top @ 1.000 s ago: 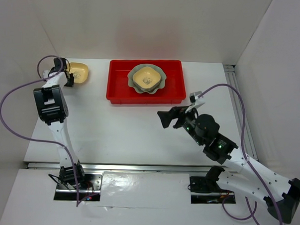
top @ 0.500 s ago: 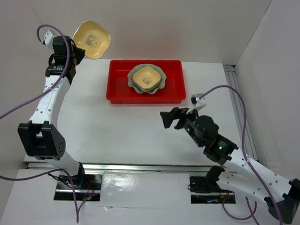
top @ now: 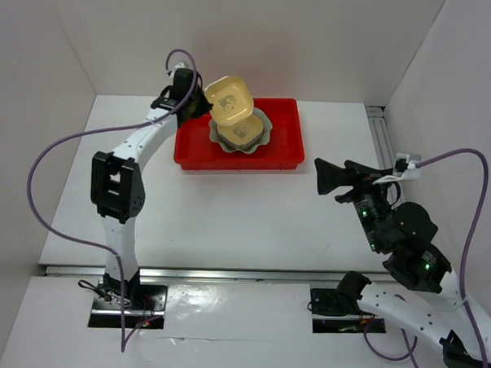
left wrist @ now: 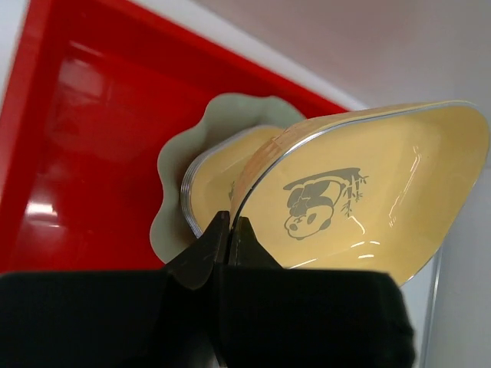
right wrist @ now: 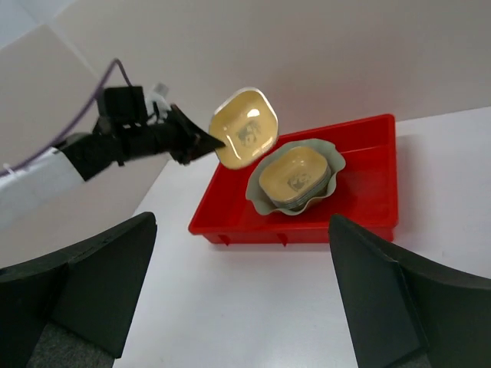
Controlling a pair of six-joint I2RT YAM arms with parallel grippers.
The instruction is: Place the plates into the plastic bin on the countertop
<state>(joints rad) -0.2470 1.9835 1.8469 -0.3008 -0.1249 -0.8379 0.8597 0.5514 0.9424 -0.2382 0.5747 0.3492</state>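
White walls enclose a white countertop (top: 228,216), seen from above, where a red bin (top: 283,157) sits toward the back. The left gripper (top: 201,109) reaches over the bin's left rear corner, its jaws clamped tight on the rim of a yellow dish (top: 229,98) held tilted in the air above the bin. Inside the bin, near its middle, a pale-green scalloped dish (top: 262,134) carries a stack of smaller dishes (top: 241,133), a yellow one on top. The right gripper (top: 323,178) hangs over bare countertop in front of the bin's right end, fingers spread wide and holding nothing. From the left wrist, the black fingertips (left wrist: 229,230) pinch the edge of the yellow dish (left wrist: 368,192), its cartoon print facing the lens; below lie the scalloped dish (left wrist: 173,184) and the red bin floor (left wrist: 84,138). From the right wrist, two dark fingers (right wrist: 100,284) frame the view, well apart; beyond them the red bin (right wrist: 368,203) holds the scalloped dish (right wrist: 330,165) and its stack (right wrist: 295,172), and the left gripper (right wrist: 207,142) keeps the yellow dish (right wrist: 244,129) on edge over the bin's left end.
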